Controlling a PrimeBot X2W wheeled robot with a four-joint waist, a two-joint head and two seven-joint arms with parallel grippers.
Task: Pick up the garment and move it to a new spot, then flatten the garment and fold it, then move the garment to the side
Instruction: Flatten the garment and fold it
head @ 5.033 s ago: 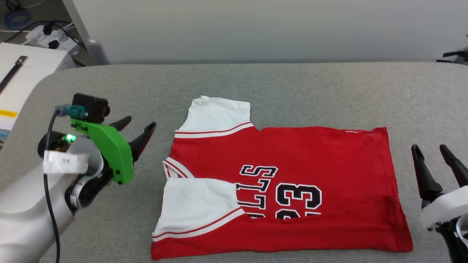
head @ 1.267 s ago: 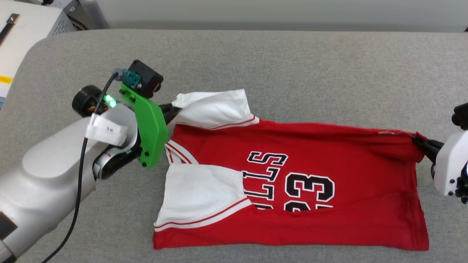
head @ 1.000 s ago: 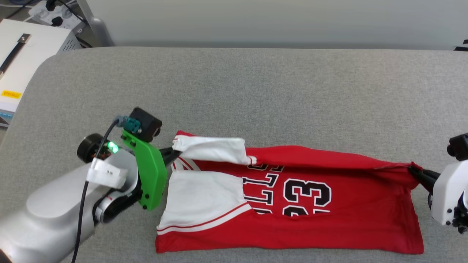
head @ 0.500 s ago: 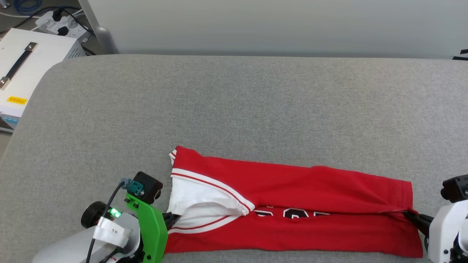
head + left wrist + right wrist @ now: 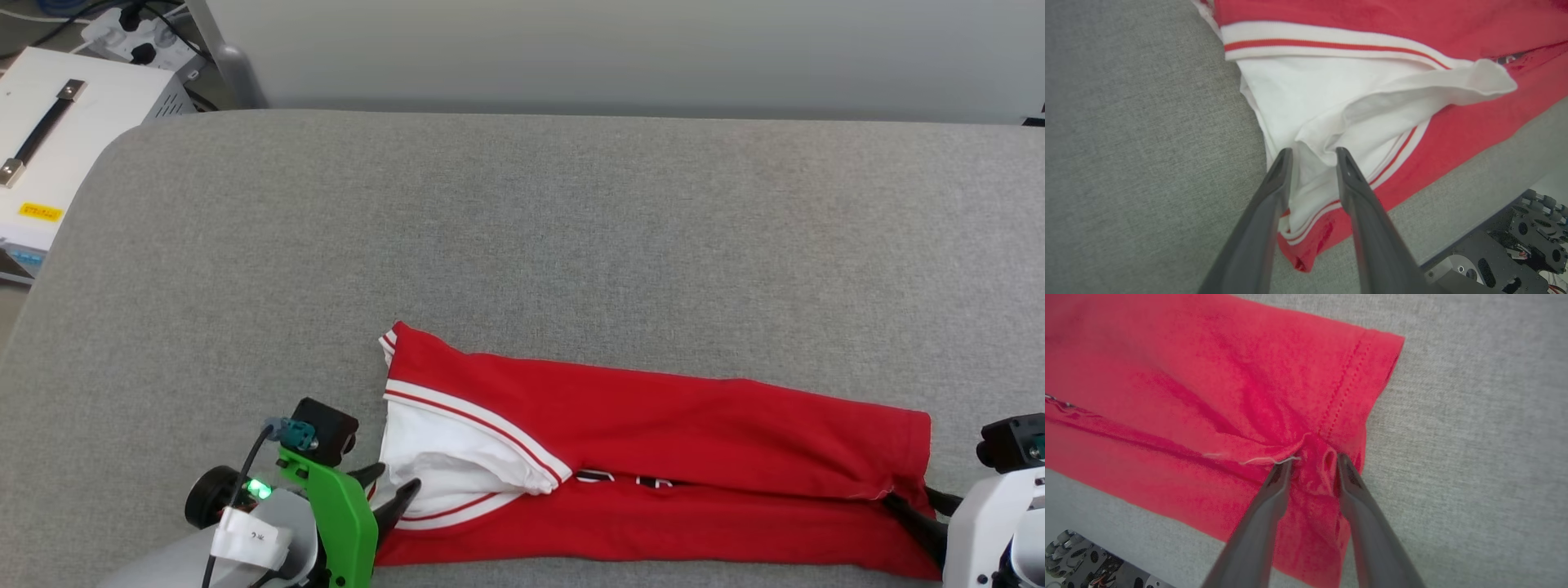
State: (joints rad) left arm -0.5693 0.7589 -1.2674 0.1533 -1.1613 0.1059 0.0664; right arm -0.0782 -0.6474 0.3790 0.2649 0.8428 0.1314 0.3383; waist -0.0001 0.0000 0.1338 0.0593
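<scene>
The garment [image 5: 694, 425], a red T-shirt with white sleeves, lies with both long sides folded in to the middle near the front edge of the grey table [image 5: 522, 229]; just a sliver of its lettering peeks out between them. My left gripper [image 5: 396, 480] is at its left end. In the left wrist view the left gripper [image 5: 1312, 153] stands open, with a fold of the garment's white sleeve [image 5: 1351, 81] between its tips. My right gripper [image 5: 910, 502] is at the right hem corner. In the right wrist view the right gripper [image 5: 1312, 459] is open around a small bunch of the garment's red hem [image 5: 1208, 375].
A white box with a black handle [image 5: 65, 139] stands off the table's left far corner, with a power strip [image 5: 122, 33] behind it. A pale wall runs along the back. The robot's base [image 5: 1515, 253] shows below the table's front edge.
Both grippers carried the garment's far edge toward the front and laid it over the lettering in the middle. Both were shut on the cloth and have now opened. The head camera also shifted.
</scene>
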